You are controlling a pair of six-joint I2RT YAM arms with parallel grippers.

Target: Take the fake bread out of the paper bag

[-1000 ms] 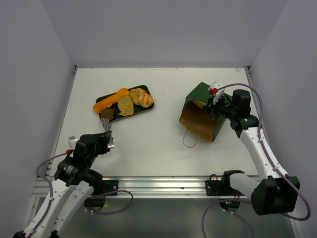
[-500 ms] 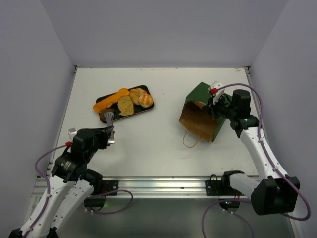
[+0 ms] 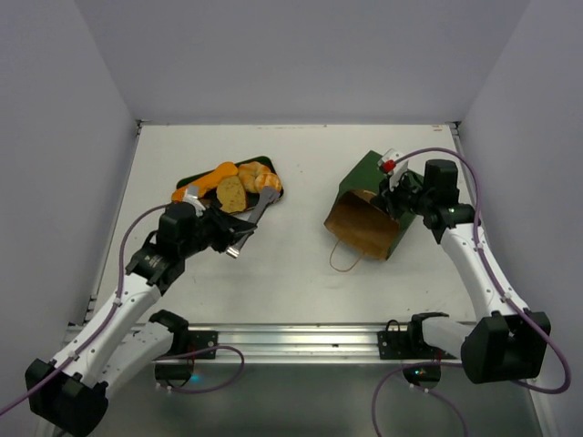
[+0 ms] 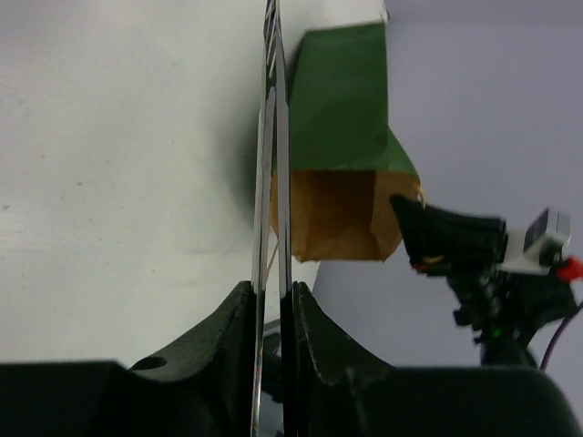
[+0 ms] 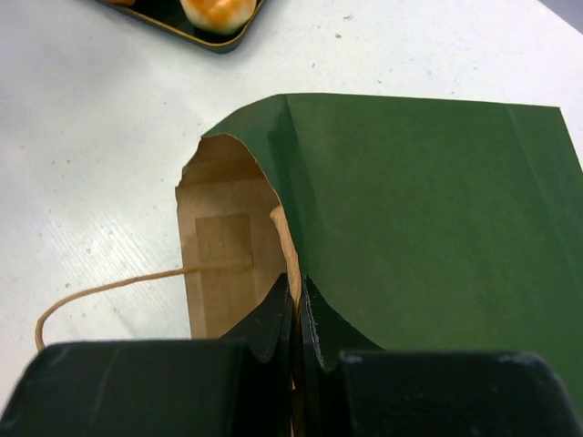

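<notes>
The fake bread lies on a dark green tray (image 3: 270,162): a long orange loaf (image 3: 211,182), a tan slice (image 3: 231,193) and golden rolls (image 3: 260,177). The paper bag (image 3: 369,214) lies tilted on its side at the right, its brown mouth facing the near left. My right gripper (image 5: 299,291) is shut on the rim of the paper bag (image 5: 428,209). No bread shows in the part of the inside that I can see. My left gripper (image 3: 251,228) hovers over the tray's near right corner and points at the paper bag (image 4: 337,173). It holds thin metal tongs (image 4: 282,182), their arms a slim gap apart.
A twine handle (image 3: 342,264) loops from the bag's mouth onto the white table (image 3: 301,273). The tray's corner with one roll (image 5: 217,9) lies just beyond the bag in the right wrist view. Grey walls close the table on three sides.
My left arm has swung from the near left edge up to the tray and turned its fingers toward the bag, the jaws narrowing. The right gripper keeps its hold; the bag shifted slightly.
</notes>
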